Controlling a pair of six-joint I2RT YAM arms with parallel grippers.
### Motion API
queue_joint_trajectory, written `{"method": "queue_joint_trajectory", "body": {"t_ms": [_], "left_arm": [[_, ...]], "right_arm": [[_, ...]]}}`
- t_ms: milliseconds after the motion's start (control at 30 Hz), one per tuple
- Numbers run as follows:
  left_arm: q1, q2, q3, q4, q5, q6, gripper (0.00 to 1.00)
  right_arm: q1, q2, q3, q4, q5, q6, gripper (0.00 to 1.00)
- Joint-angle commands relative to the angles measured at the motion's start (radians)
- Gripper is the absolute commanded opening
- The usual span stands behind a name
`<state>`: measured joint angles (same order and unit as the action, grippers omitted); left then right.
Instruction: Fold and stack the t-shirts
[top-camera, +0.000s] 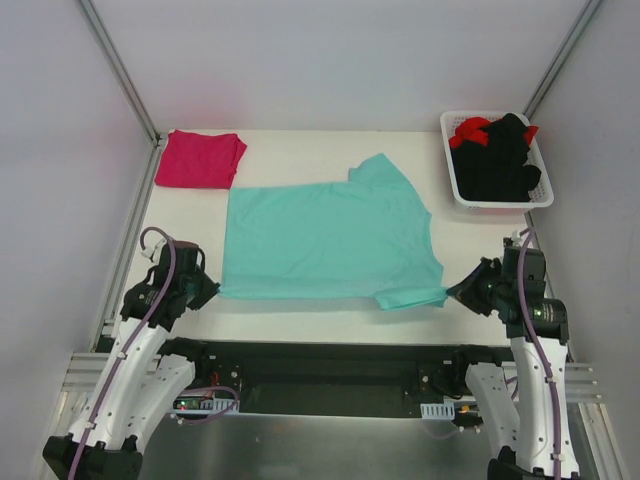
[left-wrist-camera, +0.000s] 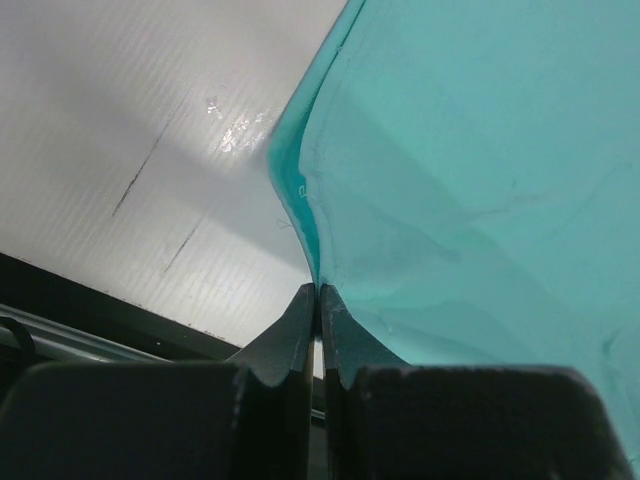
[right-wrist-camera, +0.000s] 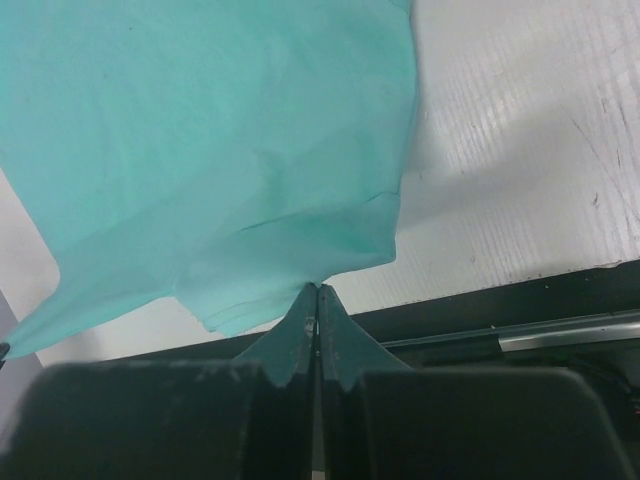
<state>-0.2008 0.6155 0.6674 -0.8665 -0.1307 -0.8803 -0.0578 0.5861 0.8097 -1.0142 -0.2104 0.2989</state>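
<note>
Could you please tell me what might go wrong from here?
1. Both the left hand and right hand pinch only the very edge of the teal t-shirt, so the cloth may slip out on lifting.
2. The right hand holds the near sleeve, not the body, so the fold may come out skewed.

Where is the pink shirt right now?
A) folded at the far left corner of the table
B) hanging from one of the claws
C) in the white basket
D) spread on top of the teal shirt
A: the pink shirt lies folded at the far left corner of the table, apart from the teal shirt, while the white basket holds only black and red garments.
</note>
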Motion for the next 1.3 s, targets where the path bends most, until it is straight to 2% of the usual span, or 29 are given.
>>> {"method": "queue_joint_trajectory", "body": {"t_ms": [0,600,1267], "left_arm": [[0.011,0.045,0.024,0.055,0.003,-0.003,0.00],[0.011,0.205,-0.017,0.195,-0.010,0.004,0.00],[0.011,0.355,0.040,0.244,-0.075,0.030,0.00]], "right_arm": [[-0.010,0.037,0.023,0.057,0.006,0.008,0.01],[-0.010,0.231,-0.032,0.258,-0.004,0.002,0.01],[0.000,0.523,0.043,0.419,-0.011,-0.021,0.01]]}}
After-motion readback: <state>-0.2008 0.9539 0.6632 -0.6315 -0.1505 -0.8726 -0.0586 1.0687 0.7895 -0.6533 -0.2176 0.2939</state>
